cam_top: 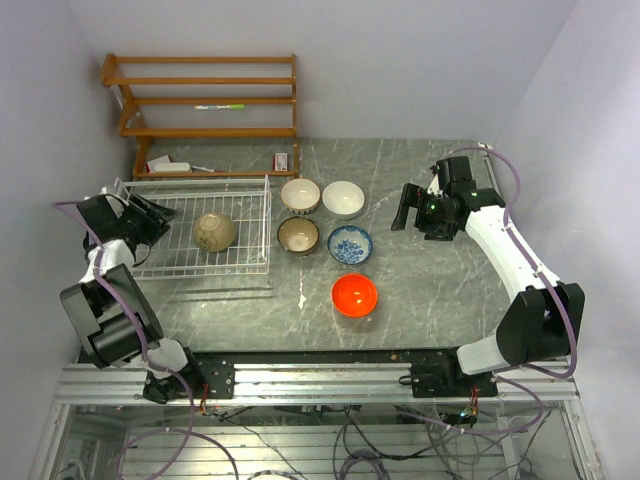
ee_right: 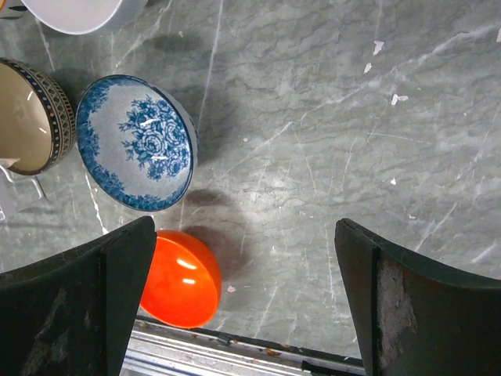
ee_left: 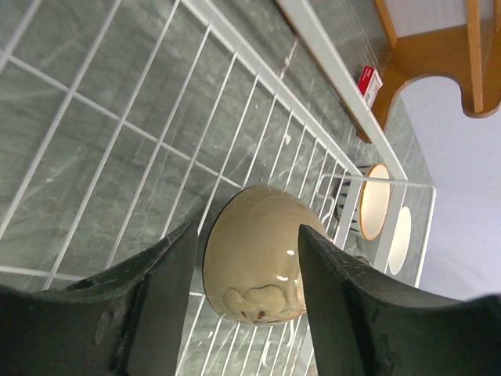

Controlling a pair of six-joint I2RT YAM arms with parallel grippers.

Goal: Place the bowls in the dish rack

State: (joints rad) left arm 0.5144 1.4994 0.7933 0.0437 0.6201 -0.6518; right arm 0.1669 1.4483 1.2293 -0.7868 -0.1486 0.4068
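Note:
The white wire dish rack (cam_top: 252, 215) stands at the left. A brownish-tan bowl (cam_top: 214, 232) lies upside down in it. My left gripper (cam_top: 160, 220) is open over the rack's left side. In the left wrist view the tan bowl (ee_left: 258, 266) lies just beyond the spread gripper (ee_left: 246, 235), untouched. On the table stand the cream bowl (cam_top: 300, 195), white bowl (cam_top: 343, 198), dark bowl (cam_top: 298, 236), blue-and-white bowl (cam_top: 350, 244) and orange bowl (cam_top: 354, 294). My right gripper (cam_top: 403, 212) is open and empty, to the right of them. In the right wrist view the gripper (ee_right: 244, 235) is above bare table, beside the orange bowl (ee_right: 184, 278) and blue-and-white bowl (ee_right: 137, 145).
A wooden slatted shelf (cam_top: 205, 100) stands at the back left, with a small red-and-white box (cam_top: 282, 161) and a white object (cam_top: 170, 166) at its foot. The rack's far rim (ee_left: 329, 70) runs close to the shelf. The table's front edge (ee_right: 235, 345) is near the orange bowl.

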